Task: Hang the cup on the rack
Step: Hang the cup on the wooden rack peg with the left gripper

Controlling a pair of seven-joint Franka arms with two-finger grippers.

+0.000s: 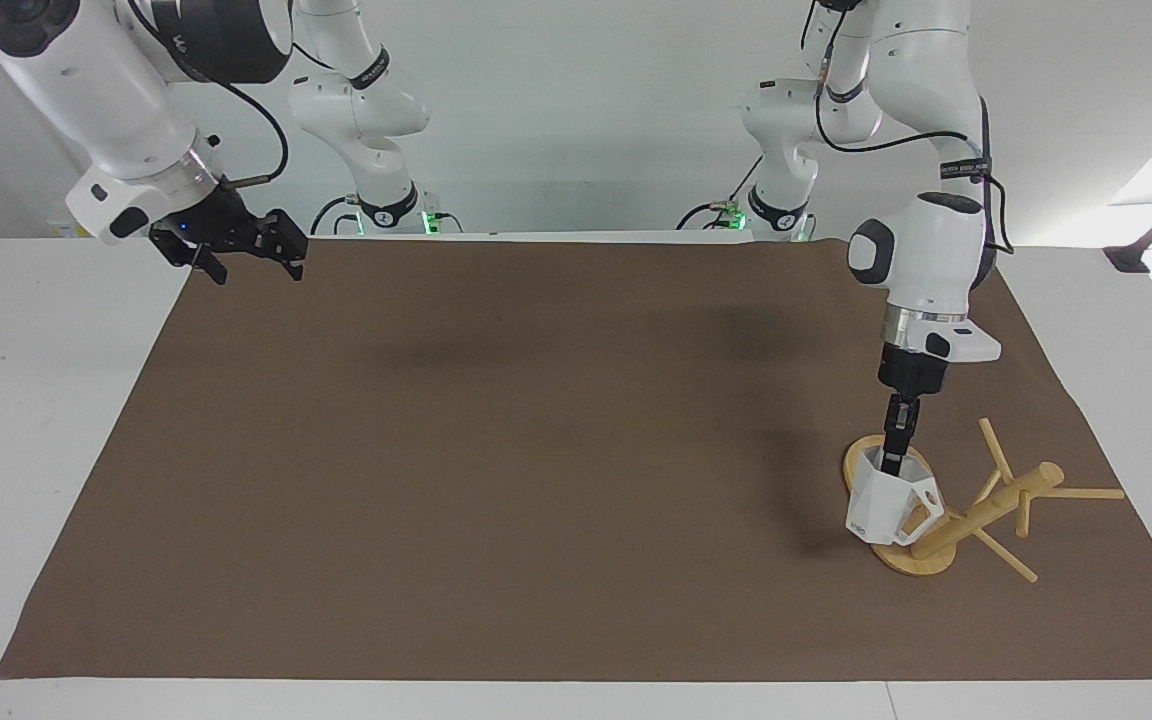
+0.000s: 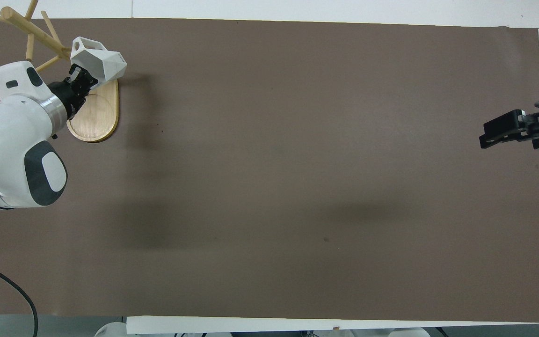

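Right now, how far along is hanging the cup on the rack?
Done: the left gripper is shut on the cup by its rim, lifted. In hand: the cup is over the rack base, handle beside the post. Left: threading the handle onto a peg and releasing. The right gripper waits, open.

White arms (image 1: 921, 250), grey joints, black claws (image 1: 248, 256).

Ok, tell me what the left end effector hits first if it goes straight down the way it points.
Probably the rack: the left end effector, shut on the cup, hangs over its base.
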